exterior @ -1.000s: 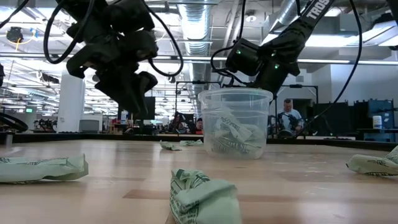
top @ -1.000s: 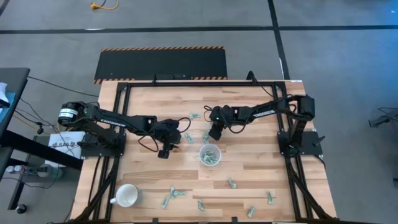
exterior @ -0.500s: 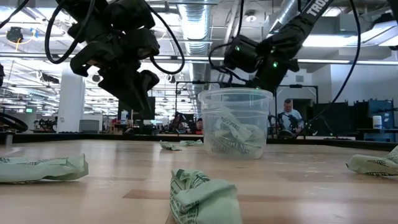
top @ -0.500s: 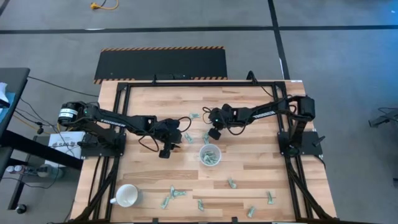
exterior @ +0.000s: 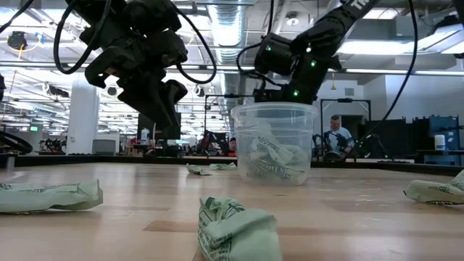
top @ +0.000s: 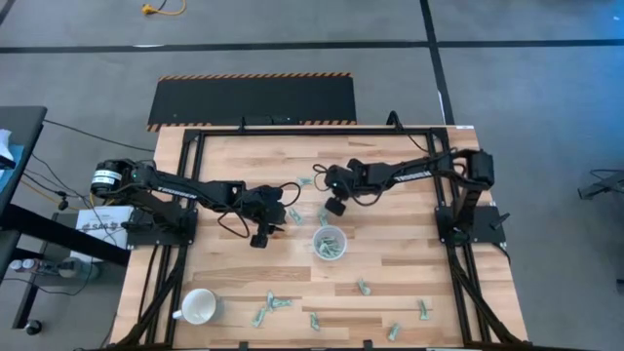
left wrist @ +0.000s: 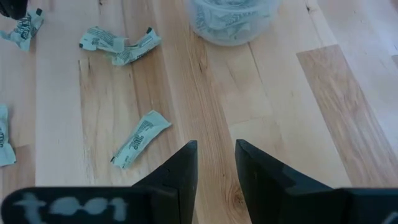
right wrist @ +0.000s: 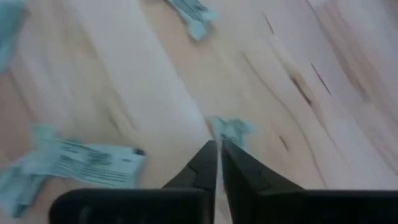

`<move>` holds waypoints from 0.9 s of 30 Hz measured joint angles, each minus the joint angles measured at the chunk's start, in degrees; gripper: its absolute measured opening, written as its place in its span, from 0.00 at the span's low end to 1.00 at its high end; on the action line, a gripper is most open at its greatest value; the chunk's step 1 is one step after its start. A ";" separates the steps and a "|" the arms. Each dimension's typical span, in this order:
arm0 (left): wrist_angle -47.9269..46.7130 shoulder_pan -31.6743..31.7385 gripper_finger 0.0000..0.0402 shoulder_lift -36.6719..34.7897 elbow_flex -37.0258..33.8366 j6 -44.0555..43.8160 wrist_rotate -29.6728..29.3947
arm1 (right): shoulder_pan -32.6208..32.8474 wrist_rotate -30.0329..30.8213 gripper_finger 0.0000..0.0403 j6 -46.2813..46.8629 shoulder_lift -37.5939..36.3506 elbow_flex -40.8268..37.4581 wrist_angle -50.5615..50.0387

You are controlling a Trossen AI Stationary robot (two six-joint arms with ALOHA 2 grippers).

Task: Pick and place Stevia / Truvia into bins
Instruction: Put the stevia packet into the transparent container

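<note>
The clear cup (top: 330, 244) stands mid-table with several pale green Stevia sachets inside (exterior: 274, 156). More sachets lie scattered on the wood (top: 295, 216) (left wrist: 140, 138). My right gripper (top: 334, 207) hangs just beyond the cup's far side, tipped steeply down and shut, with a small green sachet (right wrist: 230, 129) beyond its fingertips. My left gripper (left wrist: 214, 149) hovers left of the cup, open, with only bare wood between its fingers. My right gripper has a green sachet (right wrist: 227, 133) on the table just beyond the very tips of its two empty fingers, coming at it from above and slanting down. The picture is blurred.
A white mug (top: 198, 307) stands near the front left corner. Loose sachets lie along the near edge (top: 364, 288) (top: 276, 303) (top: 424, 310) and close to the low camera (exterior: 235, 230). Black frame rails (top: 185, 175) border the table.
My right gripper has risen a little behind the cup and tipped, shifting slightly toward the table's left. The left arm has kept still.
</note>
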 joint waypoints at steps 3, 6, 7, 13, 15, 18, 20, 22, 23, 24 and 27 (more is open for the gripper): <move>0.06 0.00 0.24 -0.01 -0.02 0.01 0.02 | -1.28 -1.70 0.14 -0.59 0.00 0.00 -0.39; 0.07 0.00 0.24 -0.02 0.00 0.02 0.02 | -2.05 -3.34 0.23 -0.81 0.22 0.00 -0.10; 0.07 0.00 0.24 -0.02 -0.01 0.02 0.02 | -2.25 -4.00 0.26 -0.83 0.67 0.02 0.11; 0.21 0.00 0.24 -0.02 0.01 0.02 0.02 | -3.00 -4.93 0.41 -0.79 3.68 -0.02 -0.25; 0.44 0.00 0.24 -0.02 0.01 0.04 0.02 | -2.96 -4.57 0.45 -0.83 4.35 0.11 0.18; 0.82 0.00 0.24 -0.02 0.01 0.04 0.02 | -2.96 -3.92 0.47 0.16 4.67 0.13 0.11; 0.93 0.00 0.24 -0.02 0.01 0.04 0.02 | -2.93 -2.94 0.46 0.57 4.72 0.13 0.06; 1.02 0.00 0.24 -0.02 0.01 0.04 0.03 | -2.67 -1.86 0.43 0.58 4.48 0.11 0.05; 1.03 0.00 0.24 -0.02 0.01 0.06 0.04 | -2.44 -1.60 0.40 0.41 4.48 0.11 0.13; 1.03 0.00 0.24 -0.02 0.01 0.05 0.04 | -2.20 -1.10 0.37 0.25 4.48 0.11 0.21; 1.03 -0.01 0.24 -0.02 0.01 0.04 0.04 | -1.91 0.18 0.25 -0.52 4.52 0.07 0.39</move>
